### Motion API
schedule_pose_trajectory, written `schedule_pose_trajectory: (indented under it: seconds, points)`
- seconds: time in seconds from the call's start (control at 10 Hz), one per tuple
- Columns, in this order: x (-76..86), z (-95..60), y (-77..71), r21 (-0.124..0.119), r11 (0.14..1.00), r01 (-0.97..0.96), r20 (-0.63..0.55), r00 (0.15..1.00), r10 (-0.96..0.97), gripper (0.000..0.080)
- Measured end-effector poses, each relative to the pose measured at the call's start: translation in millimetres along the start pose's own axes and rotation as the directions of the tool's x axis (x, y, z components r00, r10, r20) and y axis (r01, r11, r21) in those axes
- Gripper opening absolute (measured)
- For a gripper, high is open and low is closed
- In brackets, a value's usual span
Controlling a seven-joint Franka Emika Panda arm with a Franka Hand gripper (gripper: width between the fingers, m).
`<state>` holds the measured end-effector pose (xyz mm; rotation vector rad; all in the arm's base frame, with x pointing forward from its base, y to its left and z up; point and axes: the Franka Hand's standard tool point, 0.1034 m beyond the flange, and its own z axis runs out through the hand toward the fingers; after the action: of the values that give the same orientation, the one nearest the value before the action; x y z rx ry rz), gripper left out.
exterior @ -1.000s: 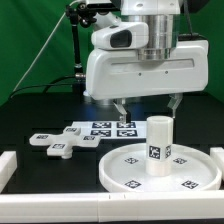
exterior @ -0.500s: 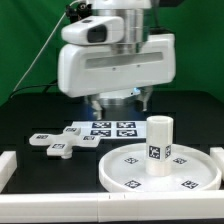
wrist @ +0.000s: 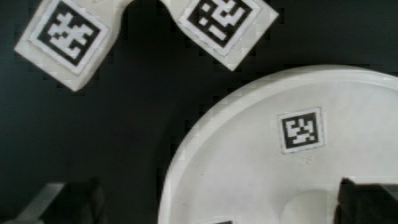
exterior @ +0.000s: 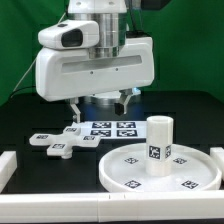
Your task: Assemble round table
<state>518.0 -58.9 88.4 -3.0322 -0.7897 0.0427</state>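
At the exterior view's left the cross base (exterior: pixel 58 143) lies flat on the table (exterior: pixel 30 115), well apart from the other parts, so its arms are free for a grasp from above. Just right of it lies the marker board (exterior: pixel 112 129). Above that hangs the gripper (exterior: pixel 100 108), jaws wide and holding nothing. The wrist view shows the fingertips (wrist: pixel 365 195) far apart, with the disc's edge below them. I judge the arm to be between steps, and the base the likely next pick. Further right, nearer the camera, the leg (exterior: pixel 158 146) stands upright on the disc (exterior: pixel 118 175), about at its middle; whether it is screwed in I cannot tell from here. The table is matt black, edged at the near side by white border blocks (exterior: pixel 8 168), with a green curtain (exterior: pixel 15 40) behind.
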Motion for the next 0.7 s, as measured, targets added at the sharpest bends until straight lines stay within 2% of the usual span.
schedule_pose_trajectory:
  seconds: [0.1, 0.4, 0.5, 0.7]
  points:
    - [-15.1, 5.7, 6.4, 0.018, 1.000, 0.009, 0.003, 1.000, -0.009, 0.0649]
    - [-46.3, 17.1, 26.3, 0.012, 0.998, 0.064, 0.002, 0.998, -0.064, 0.0649]
    - [-50.6, 21.4, 28.6, 0.008, 0.998, 0.056, 0.000, 0.998, -0.056, 0.0649]
    - [-49.5, 21.3, 27.3, 0.008, 0.998, 0.059, 0.000, 0.998, -0.059, 0.0649]
